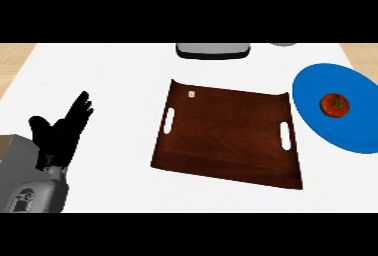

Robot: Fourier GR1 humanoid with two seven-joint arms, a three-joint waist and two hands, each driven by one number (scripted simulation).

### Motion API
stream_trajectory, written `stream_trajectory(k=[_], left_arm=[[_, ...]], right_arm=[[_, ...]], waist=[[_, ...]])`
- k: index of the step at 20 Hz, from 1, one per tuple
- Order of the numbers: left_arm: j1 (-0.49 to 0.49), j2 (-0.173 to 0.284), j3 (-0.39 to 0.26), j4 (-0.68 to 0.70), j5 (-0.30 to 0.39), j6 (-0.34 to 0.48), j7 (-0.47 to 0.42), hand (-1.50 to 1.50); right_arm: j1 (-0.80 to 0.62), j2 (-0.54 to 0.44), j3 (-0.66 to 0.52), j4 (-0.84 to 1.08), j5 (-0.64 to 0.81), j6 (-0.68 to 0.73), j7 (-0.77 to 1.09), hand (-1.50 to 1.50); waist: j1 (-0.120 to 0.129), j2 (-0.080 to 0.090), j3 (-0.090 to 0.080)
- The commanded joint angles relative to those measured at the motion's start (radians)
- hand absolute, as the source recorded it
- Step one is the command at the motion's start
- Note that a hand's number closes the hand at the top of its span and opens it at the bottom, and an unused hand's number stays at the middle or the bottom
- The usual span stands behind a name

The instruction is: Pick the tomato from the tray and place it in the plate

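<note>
A red tomato (335,105) with a green stem lies on the blue plate (317,82) at the right side of the white counter. The dark brown wooden tray (225,135) with two slot handles sits in the middle and holds nothing but a small white tag near its far left corner. My left hand (63,131) rests at the left, fingers straight and pointing up, well apart from the tray. My right hand does not show.
A grey appliance (212,50) stands at the counter's far edge behind the tray. A small grey object (283,44) peeks in at the top right. A tan box corner (11,147) shows at the lower left beside my forearm.
</note>
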Motion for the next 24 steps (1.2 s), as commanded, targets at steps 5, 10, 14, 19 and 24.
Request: stream_trajectory(k=[5,10,14,19,24], left_arm=[[-0.057,0.002,0.019,0.048,0.005,-0.009,-0.001,0.0],[-0.045,0.005,0.023,0.04,0.007,-0.022,-0.016,0.0],[-0.037,-0.012,0.005,0.007,-0.003,-0.008,0.011,0.0],[0.005,-0.028,-0.025,-0.065,-0.022,0.006,0.043,0.0],[-0.06,-0.003,0.018,0.012,0.014,-0.03,0.014,0.0]], right_arm=[[0.016,-0.073,0.003,0.112,-0.047,0.084,-0.102,-1.5],[0.06,-0.116,0.009,0.135,-0.067,0.088,-0.149,-1.5],[0.102,-0.168,0.021,0.151,-0.067,0.105,-0.182,-1.5],[0.103,-0.208,0.028,0.164,-0.079,0.114,-0.179,-1.5],[0.128,-0.274,0.038,0.186,-0.076,0.133,-0.183,-1.5]], waist=[[0.024,0.013,0.003],[0.025,0.012,0.003],[0.026,0.014,0.004],[0.035,0.011,0.005],[0.032,0.017,0.006]])
